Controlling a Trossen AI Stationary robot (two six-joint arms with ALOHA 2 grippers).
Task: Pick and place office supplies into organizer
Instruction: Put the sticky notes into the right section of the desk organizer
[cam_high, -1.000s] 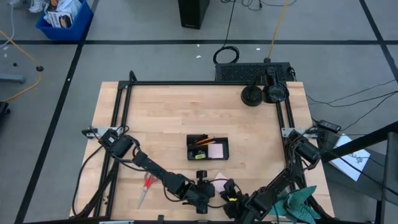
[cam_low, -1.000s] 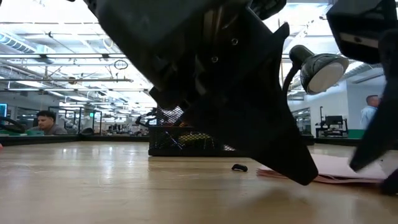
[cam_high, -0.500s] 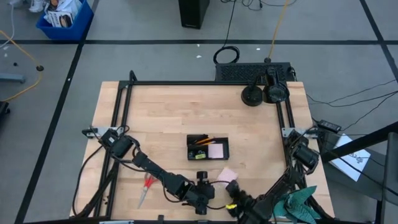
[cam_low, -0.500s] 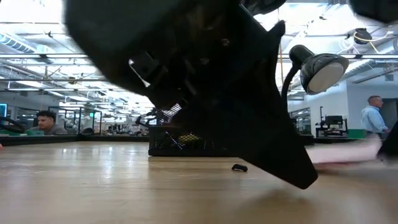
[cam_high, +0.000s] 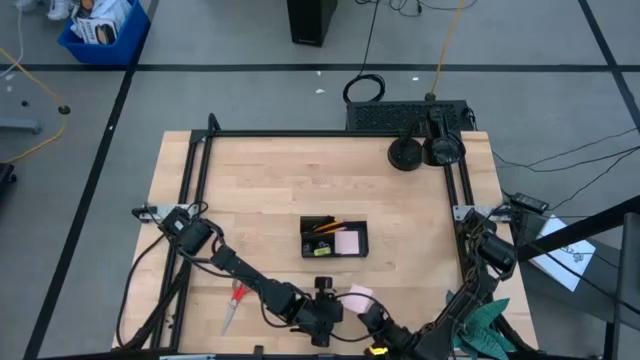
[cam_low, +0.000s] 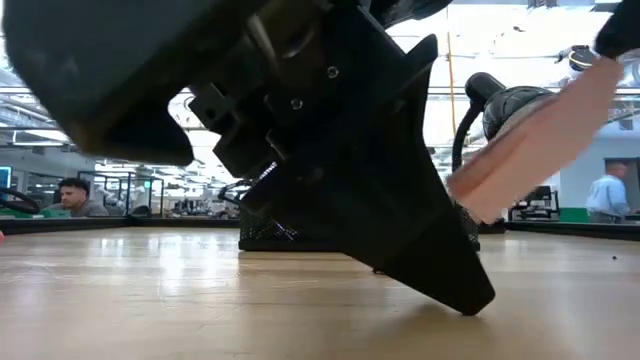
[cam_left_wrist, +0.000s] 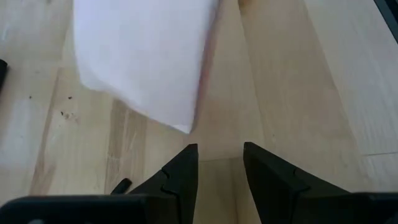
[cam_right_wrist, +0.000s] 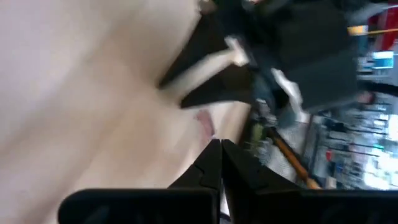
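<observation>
Low view: pink sticky-note pad (cam_low: 530, 140) tilted above table (cam_low: 200, 300)

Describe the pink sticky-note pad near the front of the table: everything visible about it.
The pink sticky-note pad is a small, pale pink square of stacked paper. In the low view it hangs clear of the table, tilted steeply, one corner up by the right pincer, which is shut; the actual contact point is not clearly visible. From above it sits near the table's front edge, between the two pincers. The left pincer is open just below it, not touching. Its face looks blank.
</observation>
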